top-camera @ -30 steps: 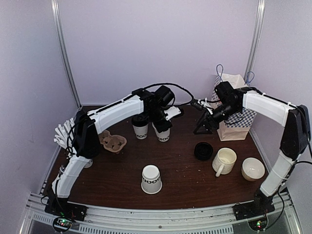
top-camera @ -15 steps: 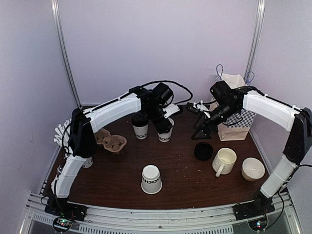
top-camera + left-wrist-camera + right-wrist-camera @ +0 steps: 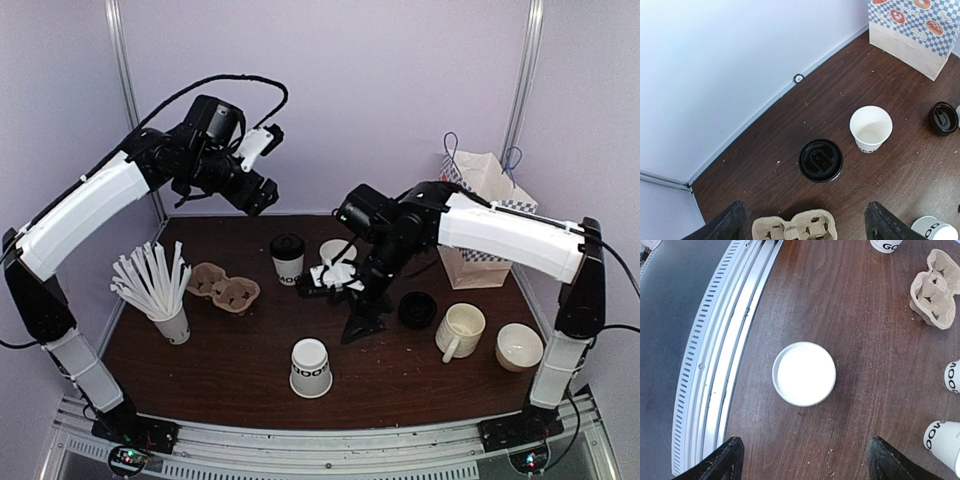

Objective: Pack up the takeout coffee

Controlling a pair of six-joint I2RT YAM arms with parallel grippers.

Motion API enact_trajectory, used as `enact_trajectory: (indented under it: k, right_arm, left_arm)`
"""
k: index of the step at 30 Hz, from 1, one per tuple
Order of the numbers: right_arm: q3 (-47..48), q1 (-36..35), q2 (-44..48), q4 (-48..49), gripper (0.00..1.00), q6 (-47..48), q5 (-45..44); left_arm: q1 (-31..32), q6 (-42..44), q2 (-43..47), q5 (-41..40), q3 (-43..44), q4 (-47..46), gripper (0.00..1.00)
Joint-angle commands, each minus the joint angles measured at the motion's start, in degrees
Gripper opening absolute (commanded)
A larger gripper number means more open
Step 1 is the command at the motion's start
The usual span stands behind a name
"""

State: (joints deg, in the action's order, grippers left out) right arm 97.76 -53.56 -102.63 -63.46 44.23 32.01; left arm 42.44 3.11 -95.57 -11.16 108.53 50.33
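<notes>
The takeout coffee stands as three "MOO" cups. One cup with a black lid [image 3: 288,256] [image 3: 821,160] is next to an open cup [image 3: 336,250] [image 3: 870,128]. A third cup [image 3: 310,368] [image 3: 804,373] stands upside down near the front. A loose black lid [image 3: 417,310] [image 3: 942,118] lies right of centre. My left gripper [image 3: 260,192] [image 3: 804,220] hangs open high above the back left, holding nothing. My right gripper [image 3: 338,308] [image 3: 805,460] is open and empty, well above the table just behind the upside-down cup.
A cardboard cup carrier [image 3: 226,291] [image 3: 795,227] [image 3: 935,287] lies left of the cups, beside a white cup of straws [image 3: 165,295]. A checked paper bag [image 3: 485,225] [image 3: 912,30] stands back right. A cream mug [image 3: 460,331] and a cream bowl [image 3: 520,347] sit front right.
My left gripper opened, let go of the open cup and rose up and to the left. My right arm swung from beside the bag across to the table's middle.
</notes>
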Motion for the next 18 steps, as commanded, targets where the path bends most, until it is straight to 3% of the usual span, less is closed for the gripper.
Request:
enact_trajectory:
  k: [1,12,18]
  right_arm:
    - [6.09,-3.66,-7.51,-1.03,0.9,-2.74,-5.17]
    - [13.24,-8.03,-19.66,-4.75,0.96,-3.77,-6.56]
    - [13.91,-8.01,-20.73,-4.84,0.75,-5.55,-6.72]
  left_arm:
    - [-1.45,-6.25,5.08,-2.29,-7.08,-3.78,0.86]
    - [-3.83,-7.25,14.28,-4.57,-15.19,-4.69,0.91]
    - [-4.03,-7.97,15.3,-3.34,-17.74,-6.14,0.91]
